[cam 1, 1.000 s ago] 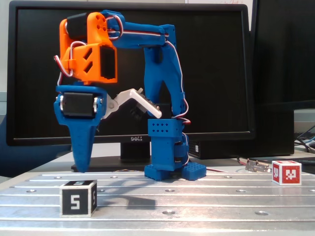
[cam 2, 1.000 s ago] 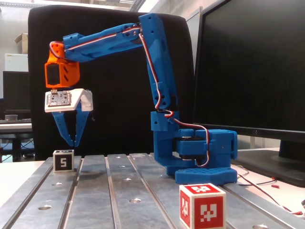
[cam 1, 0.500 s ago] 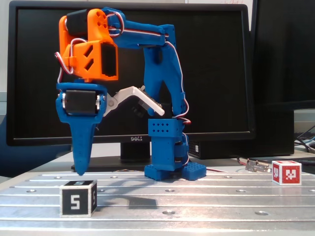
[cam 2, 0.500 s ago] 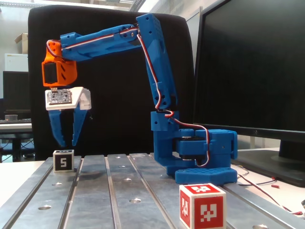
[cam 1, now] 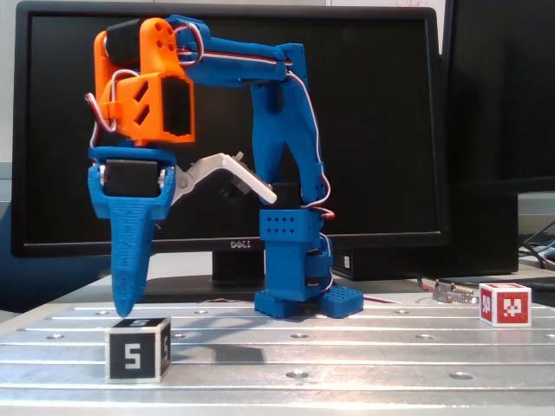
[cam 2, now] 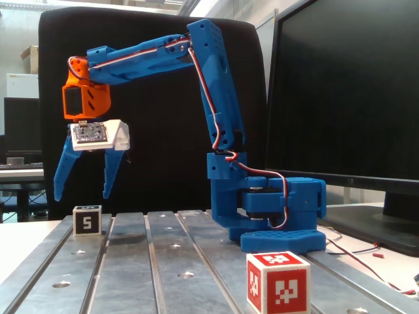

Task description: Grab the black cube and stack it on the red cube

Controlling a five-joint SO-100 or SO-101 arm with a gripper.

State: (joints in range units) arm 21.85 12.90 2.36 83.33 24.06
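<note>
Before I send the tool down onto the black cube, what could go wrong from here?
1. The open tool hangs above the black cube, apparently off-centre toward the left of this fixed view; a finger might land on the top face and knock it aside.
2. The grooved table could tilt a nudged cube.
3. The red cube sits far across the table, so a weak grip may fail during transfer.

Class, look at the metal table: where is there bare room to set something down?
Free: the slotted metal table between the black numbered cube and the red patterned cube, in front of the blue arm base. Crowded: around the black cube, where the open blue claw hovers.
</note>
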